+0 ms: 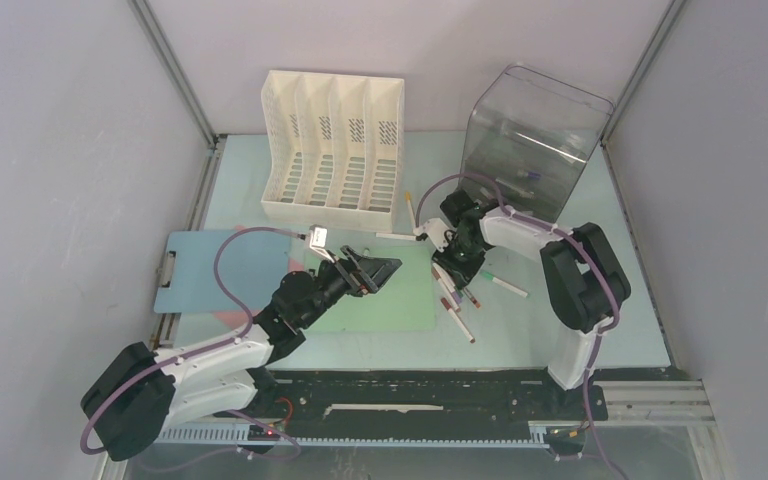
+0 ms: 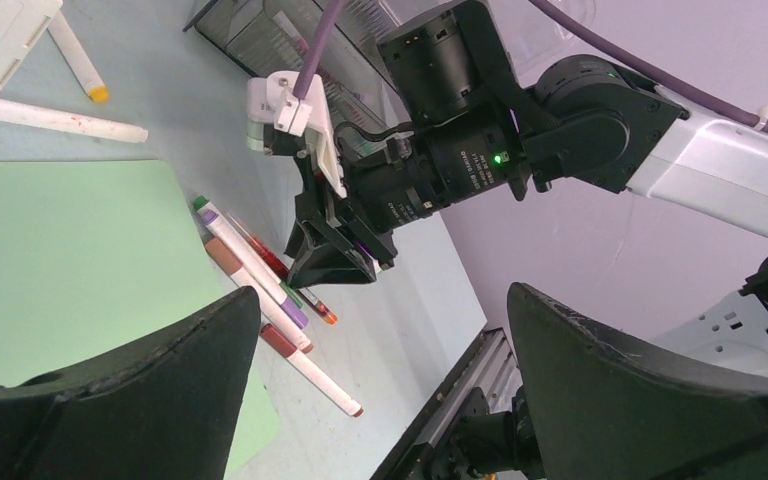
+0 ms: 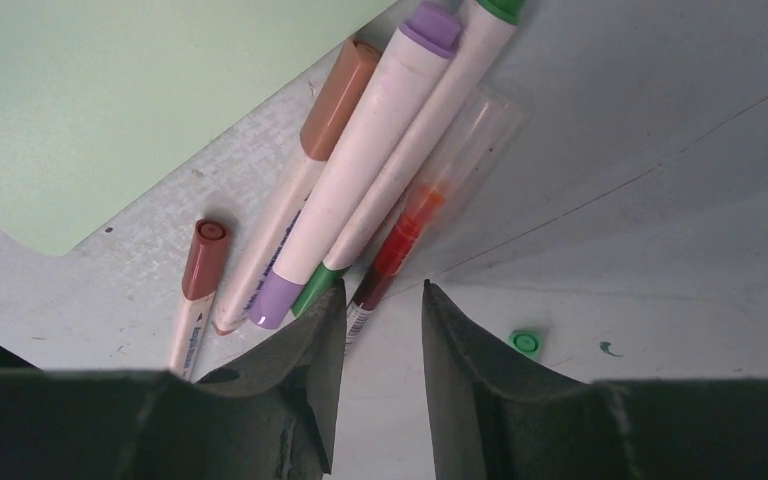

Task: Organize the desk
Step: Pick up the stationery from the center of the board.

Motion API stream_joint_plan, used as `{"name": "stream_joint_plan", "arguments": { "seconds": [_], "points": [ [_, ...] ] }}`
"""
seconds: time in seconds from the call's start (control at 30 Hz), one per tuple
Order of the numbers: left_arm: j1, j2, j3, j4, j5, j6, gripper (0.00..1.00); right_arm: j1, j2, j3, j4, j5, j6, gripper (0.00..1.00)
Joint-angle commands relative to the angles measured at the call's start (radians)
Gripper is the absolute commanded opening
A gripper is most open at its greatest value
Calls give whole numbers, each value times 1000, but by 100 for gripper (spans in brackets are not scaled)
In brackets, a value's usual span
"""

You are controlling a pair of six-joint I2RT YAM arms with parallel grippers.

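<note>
Both empty: left gripper (image 2: 380, 300) spread wide, right gripper (image 3: 380, 300) slightly parted above markers (image 3: 360, 180).

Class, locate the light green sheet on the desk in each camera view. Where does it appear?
Top external: light green sheet just below centre.
Left wrist: sheet at left.
Right wrist: sheet at upper left.
Shared landmark: marker cluster along the sheet's edge.
</note>
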Motion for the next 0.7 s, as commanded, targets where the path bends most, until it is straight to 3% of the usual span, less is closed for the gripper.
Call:
{"name": "stream_joint_plan", "arguments": {
  "seconds": [0.0,0.23,0.37,0.67],
  "points": [
    [7,-10,-9,18,-2,16,100,11,20,35,-18,16,15,42],
    [6,-11,-13,23,1,14,100,7,23,38,3,105,40,38],
    [6,-14,-17,26,2,14,100,-8,20,38,9,116,51,24],
    [7,-21,-25,30,5,17,100,-62,35,66,-24,19,83,6]
  ]
}}
